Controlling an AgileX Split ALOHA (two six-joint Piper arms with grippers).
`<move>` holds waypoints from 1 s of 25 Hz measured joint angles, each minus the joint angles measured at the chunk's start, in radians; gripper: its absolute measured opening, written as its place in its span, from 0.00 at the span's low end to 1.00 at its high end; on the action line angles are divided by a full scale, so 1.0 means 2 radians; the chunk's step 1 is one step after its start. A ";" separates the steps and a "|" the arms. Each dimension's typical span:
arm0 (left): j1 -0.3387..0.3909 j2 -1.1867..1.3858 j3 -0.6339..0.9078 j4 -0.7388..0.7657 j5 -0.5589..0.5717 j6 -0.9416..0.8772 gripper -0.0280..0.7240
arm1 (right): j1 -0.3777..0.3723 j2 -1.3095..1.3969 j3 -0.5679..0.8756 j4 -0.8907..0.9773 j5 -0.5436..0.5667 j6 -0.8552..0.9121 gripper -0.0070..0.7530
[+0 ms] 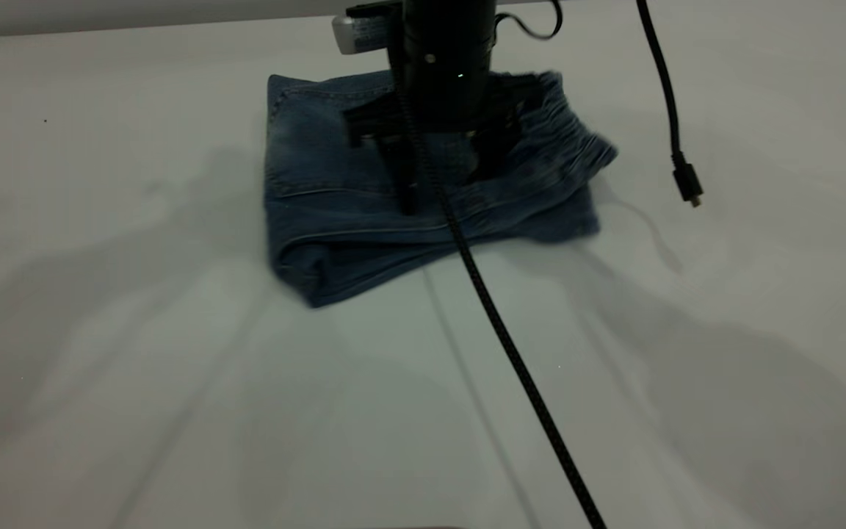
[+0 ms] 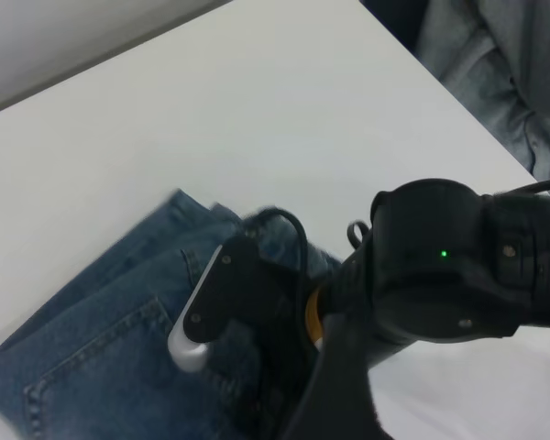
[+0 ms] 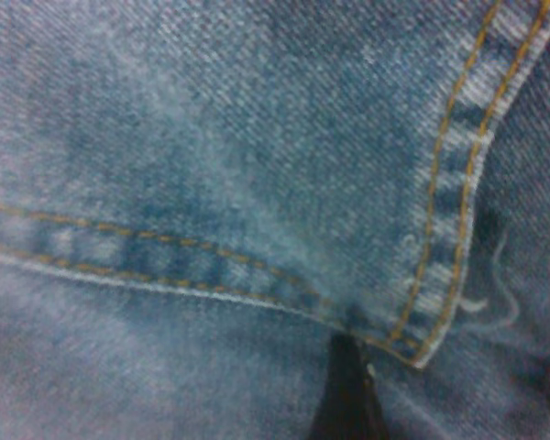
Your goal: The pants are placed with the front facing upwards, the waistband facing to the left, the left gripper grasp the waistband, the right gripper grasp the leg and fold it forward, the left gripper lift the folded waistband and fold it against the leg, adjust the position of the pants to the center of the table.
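Observation:
The pants (image 1: pixel 335 213) lie folded into a thick blue bundle at the far middle of the table (image 1: pixel 173 367). The gathered waistband (image 1: pixel 570 139) sits on top at the bundle's right end. My right gripper (image 1: pixel 423 184) comes straight down onto the top layer of denim. In the right wrist view its dark tip (image 3: pixel 348 394) touches the pants (image 3: pixel 211 165) beside a tan-stitched pocket corner (image 3: pixel 422 339). The left wrist view looks down from above on the right arm (image 2: pixel 440 275), the pants (image 2: pixel 101 367) and the table (image 2: pixel 257 110). A dark blurred shape, probably my left gripper (image 2: pixel 335 385), is close to that camera.
A black braided cable (image 1: pixel 511 353) runs from the right arm across the near table. A second cable with a plug (image 1: pixel 687 184) hangs at the right. The table's far edge and a grey cloth (image 2: pixel 504 64) beyond it show in the left wrist view.

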 joint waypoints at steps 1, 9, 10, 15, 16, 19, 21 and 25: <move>0.000 0.000 0.000 0.000 0.001 0.000 0.77 | 0.000 0.000 0.000 0.024 -0.001 0.008 0.62; 0.000 0.000 0.000 0.001 0.017 0.000 0.77 | 0.000 0.003 0.000 0.096 -0.003 0.017 0.62; 0.000 -0.001 0.000 0.001 0.019 0.000 0.77 | 0.000 0.000 0.000 0.096 0.004 0.015 0.62; 0.000 -0.022 0.000 0.001 0.028 0.000 0.77 | 0.000 -0.054 0.001 0.096 0.044 -0.028 0.62; 0.000 -0.033 0.000 0.001 0.031 0.000 0.77 | 0.000 -0.073 0.001 0.096 0.052 -0.040 0.62; 0.000 -0.075 0.000 0.002 0.055 0.000 0.77 | 0.000 -0.132 0.001 0.097 0.062 -0.077 0.62; 0.000 -0.105 0.000 0.007 0.071 0.001 0.77 | 0.000 -0.174 0.001 0.097 0.065 -0.099 0.62; 0.000 -0.179 0.000 0.037 0.104 0.000 0.77 | 0.000 -0.258 0.002 0.097 0.070 -0.113 0.62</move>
